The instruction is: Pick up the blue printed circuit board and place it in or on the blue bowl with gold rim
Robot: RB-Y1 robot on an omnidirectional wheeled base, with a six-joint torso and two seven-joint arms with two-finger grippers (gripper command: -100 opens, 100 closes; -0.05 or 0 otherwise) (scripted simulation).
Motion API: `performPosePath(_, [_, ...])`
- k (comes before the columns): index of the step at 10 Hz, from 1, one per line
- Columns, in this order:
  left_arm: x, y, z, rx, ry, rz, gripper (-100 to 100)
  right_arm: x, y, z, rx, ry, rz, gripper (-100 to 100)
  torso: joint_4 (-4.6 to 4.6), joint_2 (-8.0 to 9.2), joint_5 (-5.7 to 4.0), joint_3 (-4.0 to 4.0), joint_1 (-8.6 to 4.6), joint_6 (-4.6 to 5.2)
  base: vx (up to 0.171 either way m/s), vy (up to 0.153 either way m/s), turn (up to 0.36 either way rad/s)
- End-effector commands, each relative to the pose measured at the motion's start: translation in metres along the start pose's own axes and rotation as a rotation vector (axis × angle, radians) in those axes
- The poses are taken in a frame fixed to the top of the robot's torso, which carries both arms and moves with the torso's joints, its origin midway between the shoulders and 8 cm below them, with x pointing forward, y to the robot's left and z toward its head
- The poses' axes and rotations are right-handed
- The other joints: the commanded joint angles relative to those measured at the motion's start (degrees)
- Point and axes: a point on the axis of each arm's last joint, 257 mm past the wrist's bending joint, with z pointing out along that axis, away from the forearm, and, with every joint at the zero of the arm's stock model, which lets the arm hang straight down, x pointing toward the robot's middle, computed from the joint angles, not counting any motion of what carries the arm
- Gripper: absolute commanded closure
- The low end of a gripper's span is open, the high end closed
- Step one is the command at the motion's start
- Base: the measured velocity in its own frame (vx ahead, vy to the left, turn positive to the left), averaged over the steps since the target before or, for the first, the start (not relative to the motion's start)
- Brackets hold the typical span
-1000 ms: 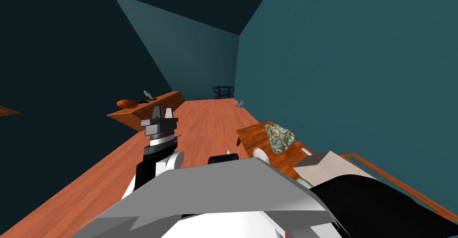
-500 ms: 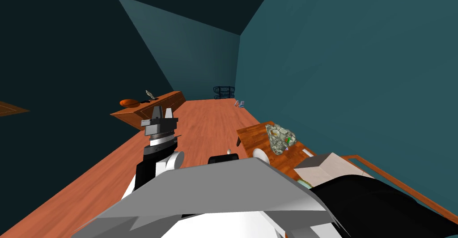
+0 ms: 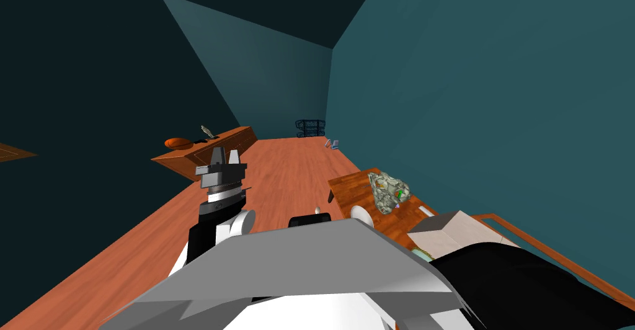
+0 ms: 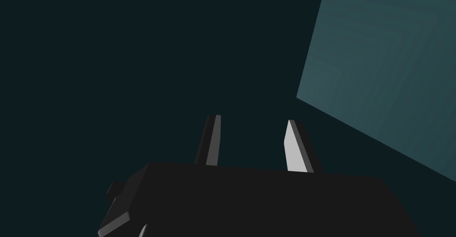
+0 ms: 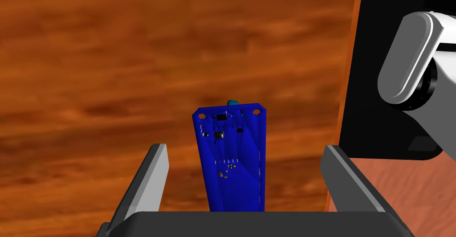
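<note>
Since half a second ago my head camera has swung back a little. The long brown wooden sideboard (image 3: 204,149) therefore sits slightly further left in the head view, and neither arm has changed its pose.

The right gripper (image 5: 242,146) has its fingers (image 5: 153,172) spread wide, with nothing clamped between them. The blue rectangular printed circuit board (image 5: 231,154) sits in the gap between them, nearer the left blade and clear of both. Its long side runs along the gripper's line, and the end with two holes points away from the dark body. Behind the board is the orange-brown wooden desk (image 5: 89,69), whose edge runs just beyond one finger.

The left gripper (image 3: 225,154) is raised ahead of my left shoulder. Its fingers (image 4: 294,149) are parted by a narrower gap and hold nothing.
</note>
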Motion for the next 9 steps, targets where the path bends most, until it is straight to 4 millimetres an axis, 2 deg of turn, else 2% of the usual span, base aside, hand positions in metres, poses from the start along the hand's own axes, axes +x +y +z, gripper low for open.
performPosePath(1, [0.0, 0.0, 0.0, 0.0, 0.0, 0.0, 0, 0.0, 0.0, 0.0, 0.0, 0.0, 0.0, -100, 0.0, 0.0, 0.0, 0.0, 0.0, 0.0, 0.002, 0.006, -0.017])
performPosePath(4, [0.0, 0.0, 0.0, 0.0, 0.0, 0.0, 0, 0.015, 0.01, 0.009, 0.017, 0.041, -0.098, -100, 0.01, 0.05, -0.03, 0.03, -0.16, -0.02, -0.011, -0.031, 0.089])
performPosePath(9, [0.0, 0.0, 0.0, 0.0, 0.0, 0.0, 0, 0.015, 0.01, 0.009, 0.017, 0.041, -0.098, -100, 0.0, 0.02, -0.01, 0.01, -0.06, -0.01, -0.002, -0.006, 0.016])
